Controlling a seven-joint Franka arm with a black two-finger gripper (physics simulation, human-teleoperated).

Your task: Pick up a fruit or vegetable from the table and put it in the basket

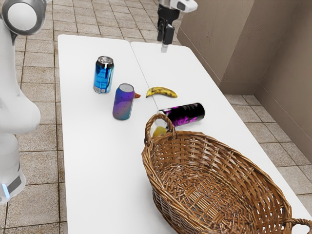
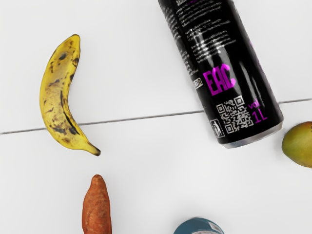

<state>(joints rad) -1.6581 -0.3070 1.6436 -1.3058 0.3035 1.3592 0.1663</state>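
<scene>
- Clock directions follow the exterior view's face, twelve at its far edge.
- The gripper (image 1: pixel 165 48) is at twelve o'clock from the banana (image 1: pixel 162 92); whether it stands wide or narrow, I cannot tell.
- The banana, yellow with dark blotches, lies on the white table (image 1: pixel 97 170).
- A sweet potato (image 2: pixel 96 209) lies at nine o'clock from it, partly behind the upright purple-and-blue can (image 1: pixel 124 103).
- A black can with magenta lettering (image 1: pixel 183 115) lies on its side, between four and five from the banana.
- The green-yellow mango (image 2: pixel 298 145) lies at eight from that can, near its end.
- The upright bright-blue can (image 1: pixel 103 77) is at eleven from the purple-and-blue one.
- The wicker basket (image 1: pixel 234 152) sits at five from the banana; all three pieces of produce lie outside it.
</scene>
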